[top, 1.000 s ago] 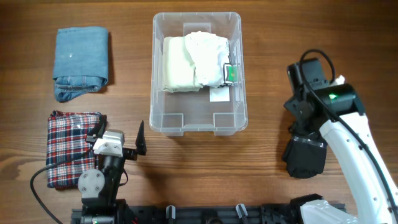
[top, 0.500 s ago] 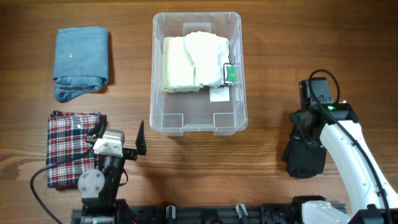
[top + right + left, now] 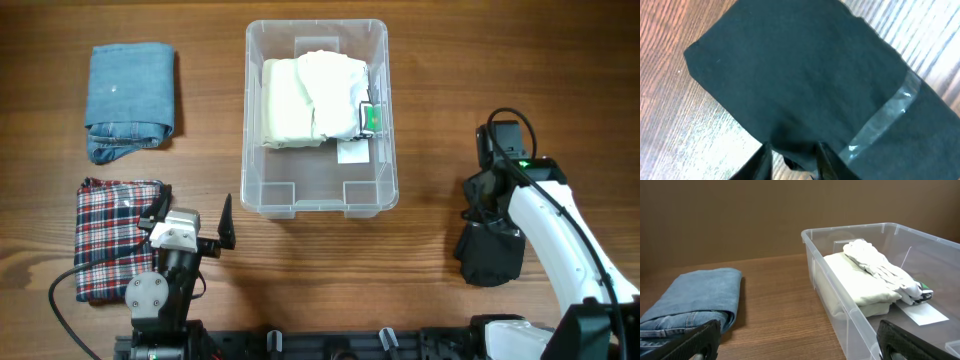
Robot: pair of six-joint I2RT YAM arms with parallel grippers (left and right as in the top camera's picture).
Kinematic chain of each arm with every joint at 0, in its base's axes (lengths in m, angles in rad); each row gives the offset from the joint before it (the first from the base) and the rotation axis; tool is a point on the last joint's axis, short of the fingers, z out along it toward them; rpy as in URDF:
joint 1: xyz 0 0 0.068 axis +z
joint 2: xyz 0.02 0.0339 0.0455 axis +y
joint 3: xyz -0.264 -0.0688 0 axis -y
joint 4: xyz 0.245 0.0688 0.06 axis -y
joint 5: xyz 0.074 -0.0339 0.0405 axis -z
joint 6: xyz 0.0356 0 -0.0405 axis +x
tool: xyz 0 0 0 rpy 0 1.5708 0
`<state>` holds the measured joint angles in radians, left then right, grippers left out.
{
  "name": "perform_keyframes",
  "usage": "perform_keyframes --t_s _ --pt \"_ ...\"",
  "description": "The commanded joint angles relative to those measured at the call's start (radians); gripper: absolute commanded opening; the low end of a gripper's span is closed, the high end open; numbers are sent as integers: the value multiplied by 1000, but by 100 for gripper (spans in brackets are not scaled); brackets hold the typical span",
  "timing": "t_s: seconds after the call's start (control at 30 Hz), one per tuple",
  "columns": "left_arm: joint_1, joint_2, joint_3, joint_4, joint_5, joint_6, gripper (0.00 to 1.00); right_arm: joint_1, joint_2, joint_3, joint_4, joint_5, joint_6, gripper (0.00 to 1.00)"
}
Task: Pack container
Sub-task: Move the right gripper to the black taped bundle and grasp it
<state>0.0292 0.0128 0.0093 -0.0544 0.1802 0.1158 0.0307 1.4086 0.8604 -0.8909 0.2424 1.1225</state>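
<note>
The clear container [image 3: 316, 26] stands at the table's middle back, with a folded cream garment [image 3: 295, 105] and a white one [image 3: 335, 80] inside. In the left wrist view the container [image 3: 812, 255] is to the right of folded jeans [image 3: 695, 295]. My right gripper [image 3: 487, 215] is down on the upper edge of a folded black garment [image 3: 490, 255] at the front right. Up close, my right gripper [image 3: 792, 155] has its fingers [image 3: 762, 162] closing on a fold of the black garment [image 3: 800, 75]. My left gripper [image 3: 193, 215] rests open at the front left, holding nothing.
Folded blue jeans [image 3: 130, 100] lie at the back left. A folded red plaid garment [image 3: 105, 235] lies at the front left, partly under my left arm. A white label and a green tag [image 3: 371, 118] sit in the container beside the clothes.
My right arm has moved toward the front and lowered onto the black garment, and its jaws are closing on the cloth. The left arm has not moved.
</note>
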Motion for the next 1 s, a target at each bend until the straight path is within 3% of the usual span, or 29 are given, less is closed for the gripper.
perform_keyframes --t_s 0.0,0.1,0.27,0.6,0.7,0.87,0.97 --pt "8 -10 -4 -6 -6 11 100 -6 34 -5 37 -3 -25 10" --pt "8 -10 -4 -6 -6 11 100 -6 64 -5 111 -16 -88 4" --pt "8 -10 -4 -6 -6 11 100 -6 124 -5 190 -27 -108 4" --pt "8 -10 -4 -6 -6 11 100 -56 206 -2 529 -159 -381 4" --pt "8 -10 -4 -6 -6 11 100 -100 192 68 454 -158 -447 4" --pt "8 -10 -4 -6 -6 11 100 -153 105 303 89 -145 -461 4" --pt "8 -10 -4 -6 -6 11 100 -153 34 373 -12 -100 -469 4"
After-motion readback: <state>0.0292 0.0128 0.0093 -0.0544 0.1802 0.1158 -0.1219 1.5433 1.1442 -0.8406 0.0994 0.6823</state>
